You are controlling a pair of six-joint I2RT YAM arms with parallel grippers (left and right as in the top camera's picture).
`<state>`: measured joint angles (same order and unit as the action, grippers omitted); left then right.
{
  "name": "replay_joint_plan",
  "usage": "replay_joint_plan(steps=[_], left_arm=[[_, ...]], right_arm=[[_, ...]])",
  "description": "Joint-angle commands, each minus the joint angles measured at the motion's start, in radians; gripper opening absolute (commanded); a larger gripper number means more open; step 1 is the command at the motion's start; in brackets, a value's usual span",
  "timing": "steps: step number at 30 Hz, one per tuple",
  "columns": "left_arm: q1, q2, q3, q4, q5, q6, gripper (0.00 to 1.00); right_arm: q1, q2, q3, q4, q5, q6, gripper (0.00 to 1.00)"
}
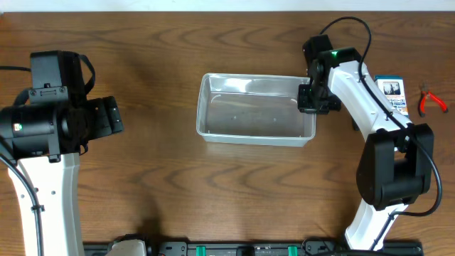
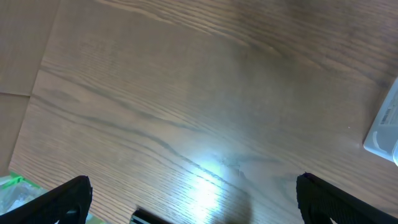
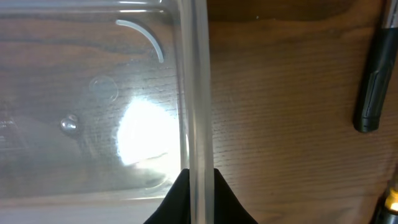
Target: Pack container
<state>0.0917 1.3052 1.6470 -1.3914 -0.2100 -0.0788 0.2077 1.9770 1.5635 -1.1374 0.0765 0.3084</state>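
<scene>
Item inspected: the container [image 1: 250, 114], a clear tub standing upright near the middle of the table [image 1: 156, 185]. Its interior is bare; the right wrist view shows only glare and moulding marks on the floor of the tub. Nothing has been packed.

The right hand [image 3: 199, 194] is at the tub's right-hand wall. Its fingers are clenched on that wall, one inside and one outside, with the thick rim running up between them. My judgement is that the tub is being gripped to be positioned or steadied, not filled.

The left hand [image 1: 108, 117] hangs well to the left, released, fingers spread wide over bare wood and grasping nothing.

Candidate contents lie outside, beyond the right arm: a small blue-and-white box [image 1: 390, 93] and red-handled pliers [image 1: 431, 101] just beside it. A dark rod-like item also shows in the right wrist view; I cannot identify it.

Assessment: the task is at an early stage, and all of the loading remains to be done.
</scene>
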Motion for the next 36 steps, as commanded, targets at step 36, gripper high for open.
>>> replay_joint_plan(steps=[36], left_arm=[[0.005,0.002,0.006,-0.007,-0.008,-0.010,0.98]], right_arm=[[-0.021,0.024,-0.023,0.046,0.047,-0.053,0.06]])
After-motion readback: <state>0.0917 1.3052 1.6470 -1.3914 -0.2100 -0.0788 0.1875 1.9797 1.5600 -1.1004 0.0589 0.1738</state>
